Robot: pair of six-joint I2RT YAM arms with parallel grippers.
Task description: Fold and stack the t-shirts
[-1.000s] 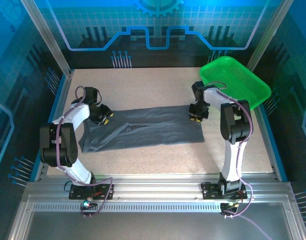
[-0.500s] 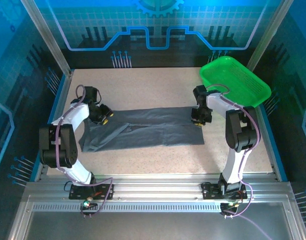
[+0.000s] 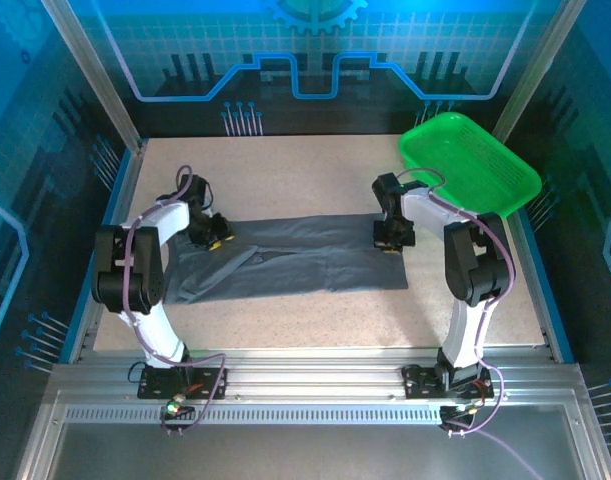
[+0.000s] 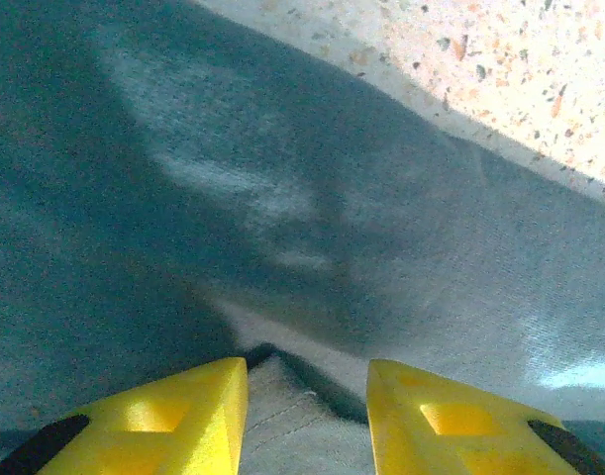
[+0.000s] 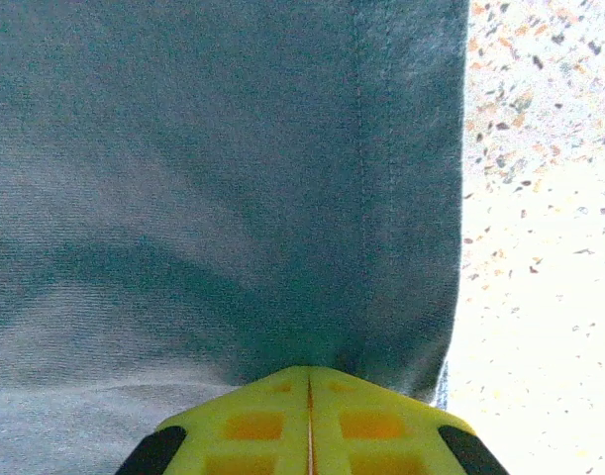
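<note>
A slate-grey t-shirt [image 3: 305,262] lies flat across the middle of the speckled table [image 3: 315,170], folded lengthwise into a long band that runs from left to right between the two arms. The left gripper [image 3: 215,238] is down at the band's far left corner, and the right gripper [image 3: 392,240] is down at the middle of its right end, both low over the cloth. A bright green tray [image 3: 485,175] sits at the table's back right corner, just beyond the right arm and apart from the t-shirt.

Seen from the left wrist, the left gripper [image 4: 307,381] has its yellow fingers [image 4: 183,416] spread apart, with a stitched edge of the t-shirt [image 4: 282,198] lying in the gap between them. A soft fold crosses the cloth just ahead of the tips, and bare table [image 4: 520,69] shows at the upper right.

Seen from the right wrist, the right gripper [image 5: 309,381] has its two yellow fingers pressed together, only a thin line dividing them. The t-shirt [image 5: 183,178] runs straight into their tips and puckers there, so it appears pinched between them. The garment's double-stitched hem runs up the frame beside the cloth's right edge, with bare table [image 5: 540,198] to the right of it.
</note>
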